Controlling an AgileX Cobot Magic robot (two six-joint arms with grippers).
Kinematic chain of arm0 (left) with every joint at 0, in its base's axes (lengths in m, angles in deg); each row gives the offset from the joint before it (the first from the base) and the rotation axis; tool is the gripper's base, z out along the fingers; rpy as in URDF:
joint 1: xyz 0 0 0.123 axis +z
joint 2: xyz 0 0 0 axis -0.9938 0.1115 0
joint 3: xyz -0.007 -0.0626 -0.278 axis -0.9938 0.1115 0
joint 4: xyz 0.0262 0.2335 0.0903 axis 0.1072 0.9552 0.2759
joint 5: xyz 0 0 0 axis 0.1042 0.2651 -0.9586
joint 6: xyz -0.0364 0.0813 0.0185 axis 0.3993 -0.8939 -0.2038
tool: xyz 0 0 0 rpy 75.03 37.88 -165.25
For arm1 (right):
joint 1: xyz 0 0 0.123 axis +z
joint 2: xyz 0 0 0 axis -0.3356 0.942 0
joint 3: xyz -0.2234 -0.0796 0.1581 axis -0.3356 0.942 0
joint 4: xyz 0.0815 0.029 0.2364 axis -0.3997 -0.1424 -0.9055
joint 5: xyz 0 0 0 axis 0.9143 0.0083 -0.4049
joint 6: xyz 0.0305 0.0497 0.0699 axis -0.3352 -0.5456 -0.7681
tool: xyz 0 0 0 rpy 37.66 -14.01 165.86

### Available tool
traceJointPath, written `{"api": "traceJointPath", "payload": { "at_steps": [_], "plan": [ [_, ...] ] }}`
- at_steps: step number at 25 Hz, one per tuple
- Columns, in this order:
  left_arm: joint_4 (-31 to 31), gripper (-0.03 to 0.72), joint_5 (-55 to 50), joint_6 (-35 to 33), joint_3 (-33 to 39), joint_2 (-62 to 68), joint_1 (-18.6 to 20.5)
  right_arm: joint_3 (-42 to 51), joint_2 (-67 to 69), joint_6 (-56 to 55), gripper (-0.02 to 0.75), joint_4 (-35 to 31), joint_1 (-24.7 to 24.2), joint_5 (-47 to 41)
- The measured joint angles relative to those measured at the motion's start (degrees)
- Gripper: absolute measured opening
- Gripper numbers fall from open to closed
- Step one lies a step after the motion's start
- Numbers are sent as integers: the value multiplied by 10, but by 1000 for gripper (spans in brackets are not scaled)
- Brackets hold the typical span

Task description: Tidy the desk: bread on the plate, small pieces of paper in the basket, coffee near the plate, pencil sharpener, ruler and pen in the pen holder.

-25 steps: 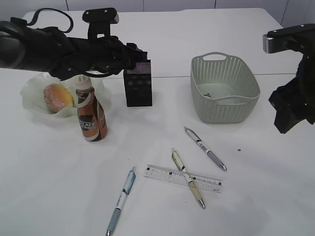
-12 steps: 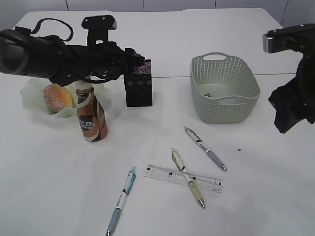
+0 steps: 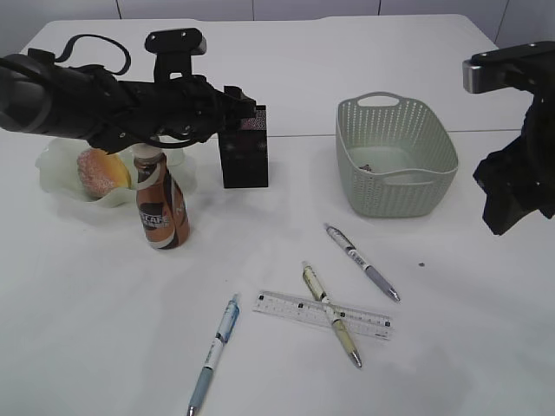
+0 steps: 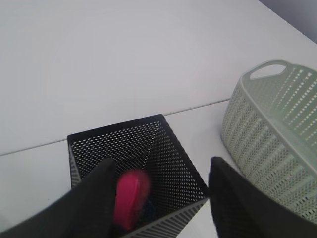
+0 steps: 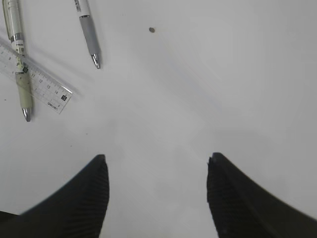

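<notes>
My left gripper [image 4: 161, 161] hangs open over the black mesh pen holder [image 4: 168, 148] [image 3: 244, 162]. A blurred pink-red pencil sharpener [image 4: 131, 196] sits inside the holder's mouth, beside the left finger and clear of the right one. The bread [image 3: 102, 171] lies on the green plate [image 3: 52, 178], and the coffee [image 3: 160, 208] stands upright just in front. A clear ruler [image 3: 282, 306] [image 5: 44, 84] lies on the desk with a yellowish pen [image 3: 331, 316] across it. A grey pen [image 3: 360, 260] and a blue pen [image 3: 214, 351] lie nearby. My right gripper [image 5: 157, 161] [image 3: 512, 195] is open above bare desk.
The grey-green basket [image 3: 395, 156] [image 4: 272, 129] stands right of the pen holder with a small scrap inside. A tiny dark speck [image 3: 421, 263] [image 5: 151, 29] lies on the desk near the grey pen. The desk's seam runs behind the holder.
The left arm has shifted slightly down over the pen holder. The right arm and the things on the desk have not moved.
</notes>
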Motion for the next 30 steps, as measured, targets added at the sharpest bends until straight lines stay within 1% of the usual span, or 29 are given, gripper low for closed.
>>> {"api": "traceJointPath", "payload": {
  "at_steps": [5, 14, 17, 22, 26, 30],
  "plan": [
    [0, 452, 2, 0, 0, 0, 0, 0, 0, 0, 459, 0, 0, 0],
    [2, 452, 2, 0, 0, -10, 0, 0, 0, 0, 459, 0, 0, 1],
    [11, 452, -17, 0, 0, -30, 0, 0, 0, 1, 459, 0, 0, 1],
    [38, 427, -130, 0, 0, -80, 0, 0, 0, 8, 458, 0, 0, 1],
    [42, 417, -230, 0, 0, -125, 0, 0, 0, 10, 458, 0, 0, 1],
    [42, 416, -326, -27, 0, -161, 0, 0, 0, 10, 459, 0, 0, 1]
  ]
}}
